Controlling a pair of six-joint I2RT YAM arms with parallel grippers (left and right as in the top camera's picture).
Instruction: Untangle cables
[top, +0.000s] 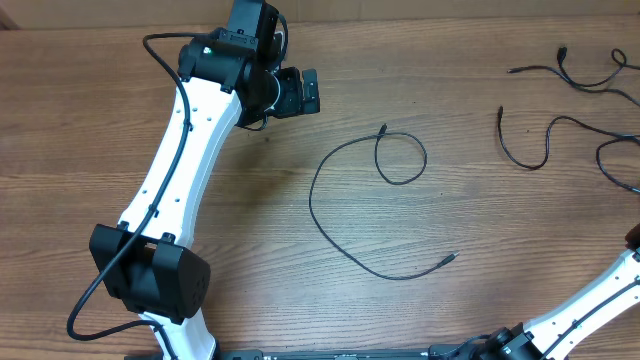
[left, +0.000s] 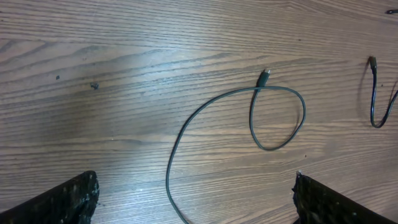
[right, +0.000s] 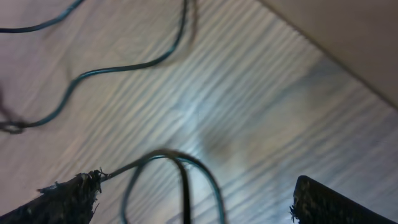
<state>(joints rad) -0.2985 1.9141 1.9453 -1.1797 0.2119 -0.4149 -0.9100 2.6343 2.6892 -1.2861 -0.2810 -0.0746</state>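
Note:
Three thin black cables lie apart on the wooden table. The middle cable curls into a small loop near its plug end. My left gripper hovers up and left of it, open, and the cable's long run passes between the fingers below. Two more cables lie at the far right. My right gripper is open, with a raised cable loop between its fingers that seems to touch the left fingertip. It is off the overhead view's right edge.
The white left arm stretches from the front left up to the back of the table. The right arm enters at the front right corner. In the right wrist view the table edge runs across the upper right.

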